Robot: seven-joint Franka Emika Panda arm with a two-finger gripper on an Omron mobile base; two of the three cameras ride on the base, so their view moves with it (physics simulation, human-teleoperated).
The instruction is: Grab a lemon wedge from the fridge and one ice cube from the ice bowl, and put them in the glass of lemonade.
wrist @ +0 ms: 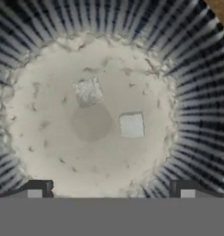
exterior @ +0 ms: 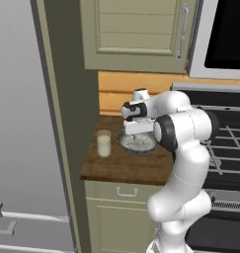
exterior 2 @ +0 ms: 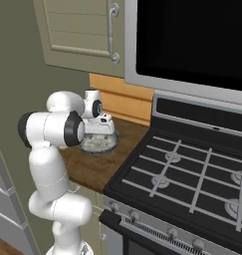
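Note:
The ice bowl [exterior: 141, 151] [exterior 2: 97, 150] stands on the small wooden counter [exterior: 116, 170], next to the glass of lemonade [exterior: 103, 143] on its left. My gripper [exterior: 136, 129] [exterior 2: 99, 130] hangs just above the bowl, pointing down into it. In the hand view the bowl's ribbed wall [wrist: 196, 92] rings a whitish bed with two ice cubes [wrist: 132, 125] [wrist: 88, 92] on it. The gripper [wrist: 111, 191] is open, its fingertips [wrist: 35, 190] wide apart with nothing between them. The fridge [exterior: 22, 123] is the grey wall at left. The lemon wedge is out of view.
A gas stove [exterior 2: 192, 169] [exterior: 230, 143] borders the counter on the right, with a microwave [exterior 2: 192, 40] above it. Beige wall cabinets [exterior: 136, 34] hang over the counter. My own arm [exterior: 180, 163] stands in front of the bowl.

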